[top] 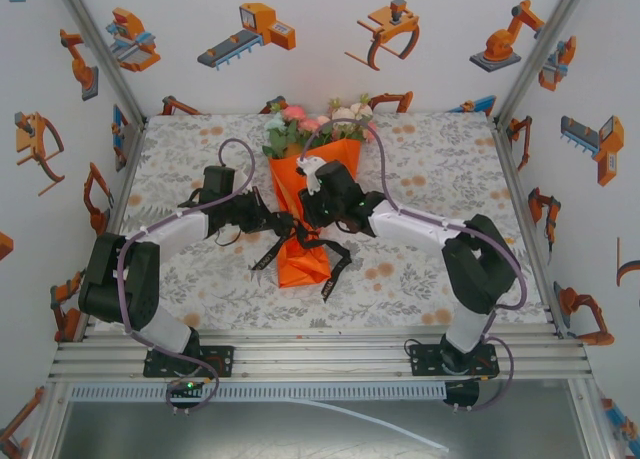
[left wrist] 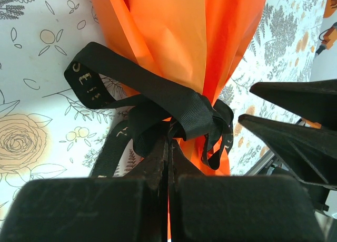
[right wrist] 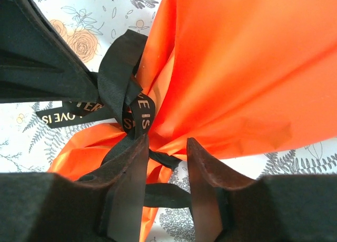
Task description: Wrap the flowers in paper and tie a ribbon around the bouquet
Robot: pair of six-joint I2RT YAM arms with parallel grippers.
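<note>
Left wrist: left end effector (left wrist: pixel 168 145) tight on ribbon (left wrist: pixel 174 102); right end effector (right wrist: pixel 167 143) open at paper (right wrist: pixel 237 68).

Orange paper (left wrist: pixel 174 36); black gold-lettered ribbon (left wrist: pixel 179 102)

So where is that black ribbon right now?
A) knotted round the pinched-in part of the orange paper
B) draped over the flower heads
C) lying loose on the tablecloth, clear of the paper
A: the ribbon is cinched in a knot around the orange paper where the sheet gathers narrow, with its loose ends trailing over the tablecloth.
</note>
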